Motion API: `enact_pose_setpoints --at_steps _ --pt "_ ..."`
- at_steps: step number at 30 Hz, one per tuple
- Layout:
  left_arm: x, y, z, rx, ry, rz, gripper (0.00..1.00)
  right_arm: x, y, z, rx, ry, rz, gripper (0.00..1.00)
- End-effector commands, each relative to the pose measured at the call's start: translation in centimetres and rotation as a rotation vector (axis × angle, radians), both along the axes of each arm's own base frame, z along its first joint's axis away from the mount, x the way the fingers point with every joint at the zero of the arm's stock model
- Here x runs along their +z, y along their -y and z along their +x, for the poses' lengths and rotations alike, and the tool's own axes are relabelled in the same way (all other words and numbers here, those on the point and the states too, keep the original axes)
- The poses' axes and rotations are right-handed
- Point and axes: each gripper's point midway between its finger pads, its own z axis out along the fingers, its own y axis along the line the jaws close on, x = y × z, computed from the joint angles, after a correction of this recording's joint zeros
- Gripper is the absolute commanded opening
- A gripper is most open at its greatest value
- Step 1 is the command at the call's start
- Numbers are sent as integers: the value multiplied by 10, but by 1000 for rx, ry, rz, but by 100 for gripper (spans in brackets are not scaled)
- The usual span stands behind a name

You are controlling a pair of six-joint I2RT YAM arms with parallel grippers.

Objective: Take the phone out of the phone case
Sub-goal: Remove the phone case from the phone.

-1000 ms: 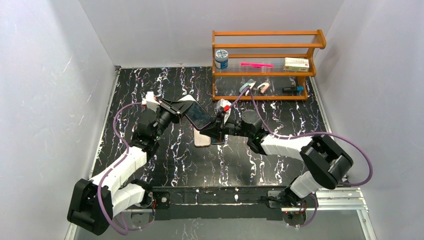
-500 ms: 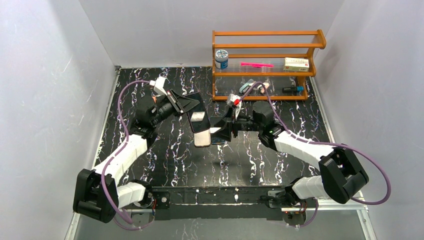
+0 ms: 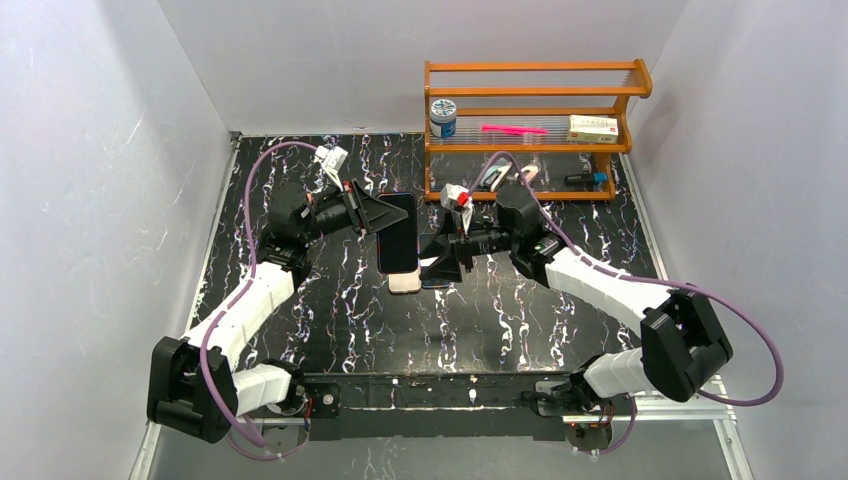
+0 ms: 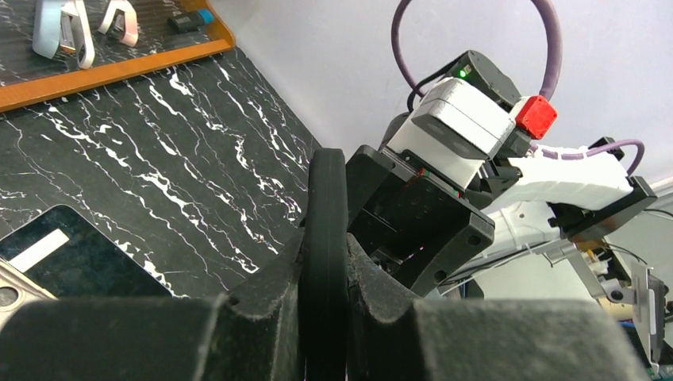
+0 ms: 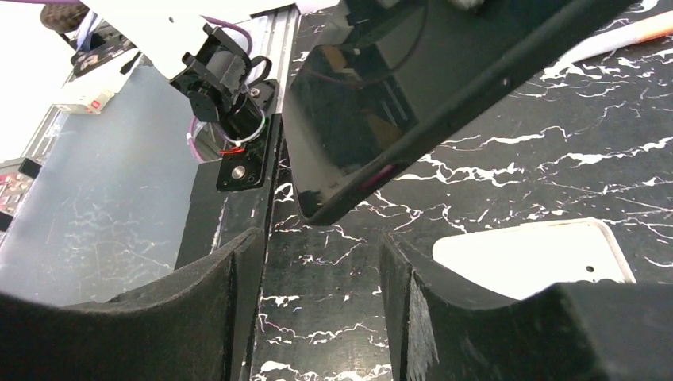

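- Item: phone (image 3: pixel 398 235), apparently still seated in its black phone case (image 5: pixel 476 95). It is held up off the tabletop (image 3: pixel 340 330), just left of centre.
- Left claw (image 3: pixel 383 212): closed on the cased phone's edge in a thin pinch. Risk: a pull from the other side twists the phone loose and it drops.
- Right claw (image 5: pixel 321 294): jaws apart, holding nothing, just right of the phone's near end. Risk: it closes on case and phone together, so nothing separates.
- Below: white slab (image 5: pixel 532 254) and dark slab (image 4: pixel 71 254), both lying flat. Risk: a dropped phone strikes them.
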Motion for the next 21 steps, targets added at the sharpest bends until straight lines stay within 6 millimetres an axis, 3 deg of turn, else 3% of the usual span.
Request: enact_pose_setpoints --at_steps 1,17,21 --pt "33 1 -9 -55 128 -20 0 16 -8 -5 70 40 24 62" --pt "36 6 -18 -87 158 -17 0 19 -21 -8 133 28 25 49" --pt "38 6 -19 -92 157 -20 0 15 -22 -9 145 25 15 39"
